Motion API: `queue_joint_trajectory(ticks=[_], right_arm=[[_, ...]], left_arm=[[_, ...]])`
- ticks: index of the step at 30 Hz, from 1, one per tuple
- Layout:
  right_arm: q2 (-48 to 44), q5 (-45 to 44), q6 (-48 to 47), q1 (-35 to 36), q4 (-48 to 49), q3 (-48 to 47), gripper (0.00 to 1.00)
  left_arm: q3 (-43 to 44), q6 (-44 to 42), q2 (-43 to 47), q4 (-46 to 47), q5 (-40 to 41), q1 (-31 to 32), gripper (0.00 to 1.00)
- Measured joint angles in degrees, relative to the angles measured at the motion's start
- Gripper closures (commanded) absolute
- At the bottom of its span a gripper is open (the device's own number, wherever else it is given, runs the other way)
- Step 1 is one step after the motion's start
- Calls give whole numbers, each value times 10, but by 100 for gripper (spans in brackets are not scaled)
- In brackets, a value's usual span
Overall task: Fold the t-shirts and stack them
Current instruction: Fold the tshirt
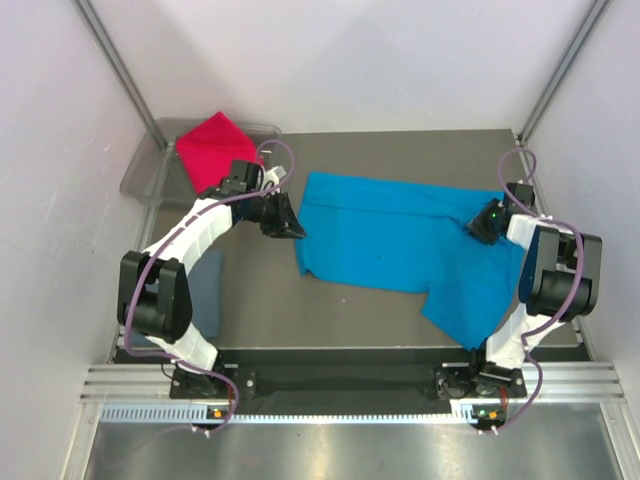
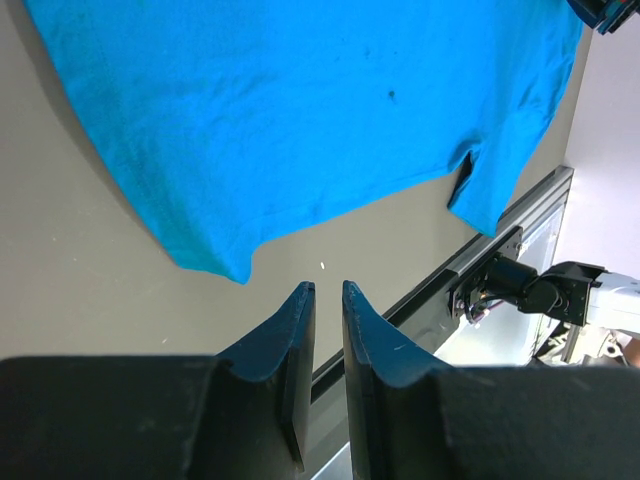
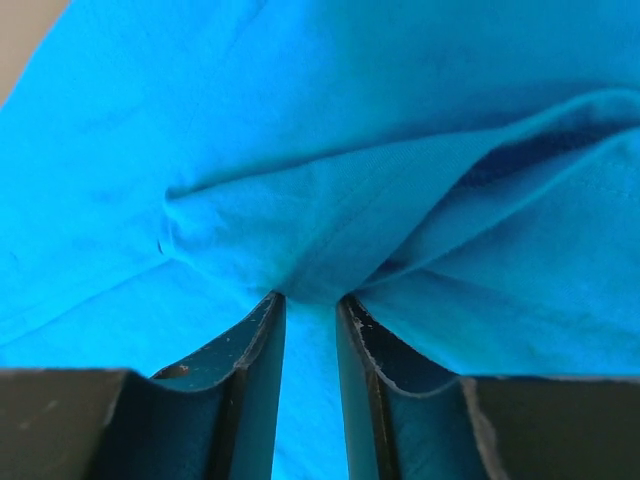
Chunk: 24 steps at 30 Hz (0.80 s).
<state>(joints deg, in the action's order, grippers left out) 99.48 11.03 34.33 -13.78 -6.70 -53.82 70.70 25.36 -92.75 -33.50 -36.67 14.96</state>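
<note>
Across the middle of the table [image 1: 260, 310], we see the turquoise t-shirt [image 1: 400, 240] spread mostly flat, its right part rumpled and reaching toward the near edge. Our right gripper [image 1: 483, 224] sits on the shirt's right side, its fingers [image 3: 255, 350] narrow and pinching a gathered fold of the cloth. Our left gripper [image 1: 287, 224] hangs just beside the shirt's left edge, fingers [image 2: 290, 340] almost together with nothing between them. The crimson t-shirt [image 1: 213, 148] lies in the clear tray [image 1: 140, 178] at far left. The slate t-shirt [image 1: 205, 285] lies near left, partly hidden by the left arm.
</note>
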Motion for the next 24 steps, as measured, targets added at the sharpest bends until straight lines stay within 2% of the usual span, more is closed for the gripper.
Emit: queue_joint_trajectory(ticks=[6,10,18,24], right_arm=[[8,-1,-9,0,-2,-8,84],[14,-5,-18,-2,-22,-23,100],[2,-7,-5,-2,-84,-37,100],[-26,1,40,-2,-109,-24,100]], left_arm=[[0,0,0,0,0,-1,78],[0,2,0,1,0,-1,78],[0,5,0,4,-5,-3,78],[-7,14,-2,14,-12,-3,78]])
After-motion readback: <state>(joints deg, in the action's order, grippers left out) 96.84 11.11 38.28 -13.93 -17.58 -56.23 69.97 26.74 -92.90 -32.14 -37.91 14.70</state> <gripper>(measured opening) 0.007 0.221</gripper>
